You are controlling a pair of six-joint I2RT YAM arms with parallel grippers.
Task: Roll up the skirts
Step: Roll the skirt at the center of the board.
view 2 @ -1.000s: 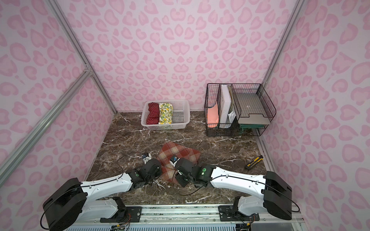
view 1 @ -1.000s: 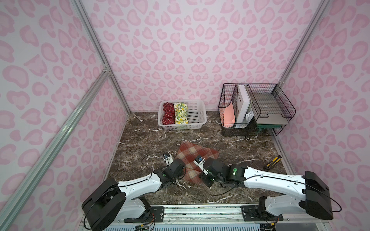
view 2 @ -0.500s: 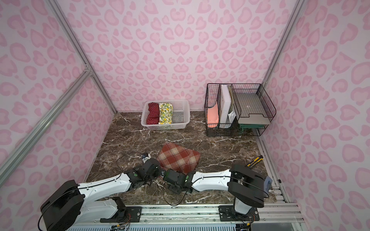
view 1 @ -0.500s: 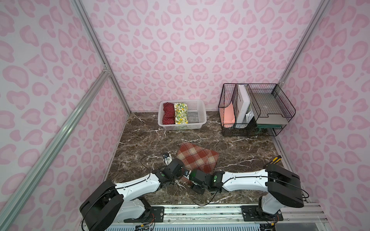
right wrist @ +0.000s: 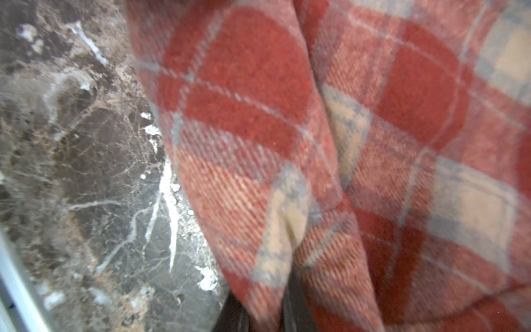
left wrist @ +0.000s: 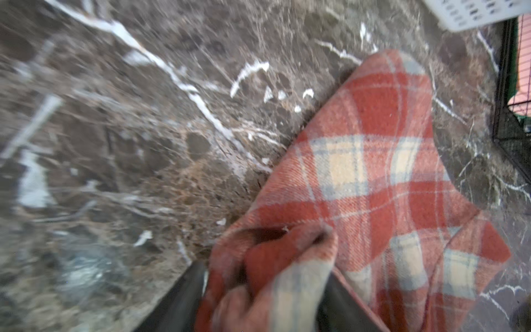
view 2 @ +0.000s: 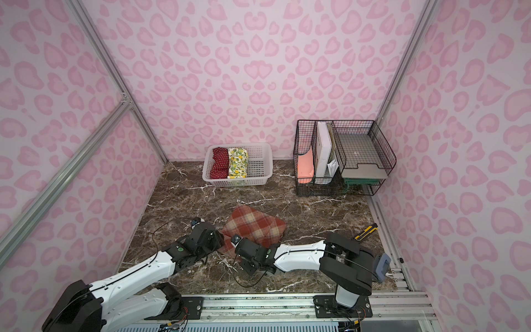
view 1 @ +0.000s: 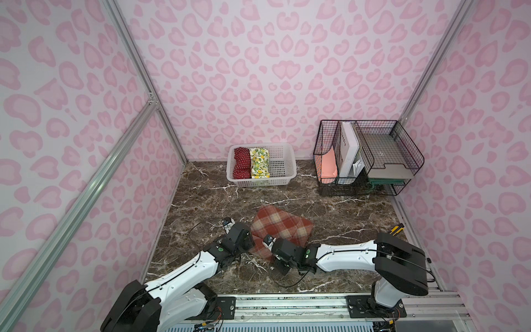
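The plaid skirt (view 1: 283,227) lies crumpled on the marble table (view 1: 330,218), seen in both top views. Both grippers meet at its near left corner. My left gripper (left wrist: 258,290) is open, its fingers (left wrist: 189,287) wide apart, with a loose bunched fold of plaid between them. My right gripper (right wrist: 264,310) is shut on a thin fold of the plaid skirt (right wrist: 287,201). The red polka-dot skirt (view 1: 242,163) and the lemon-print skirt (view 1: 260,162) lie rolled side by side in the white basket (view 1: 287,172) at the back.
A black wire rack (view 1: 402,143) with folders and trays stands at the back right. A yellow-and-black utility knife (view 1: 398,229) lies near the right edge. A thin black cable (view 1: 194,230) loops beside the left arm. Metal rails run along the front.
My left gripper's jaws have spread apart, loosening the plaid fold. My right gripper came down onto the skirt's near edge and closed on the cloth beside the left gripper.
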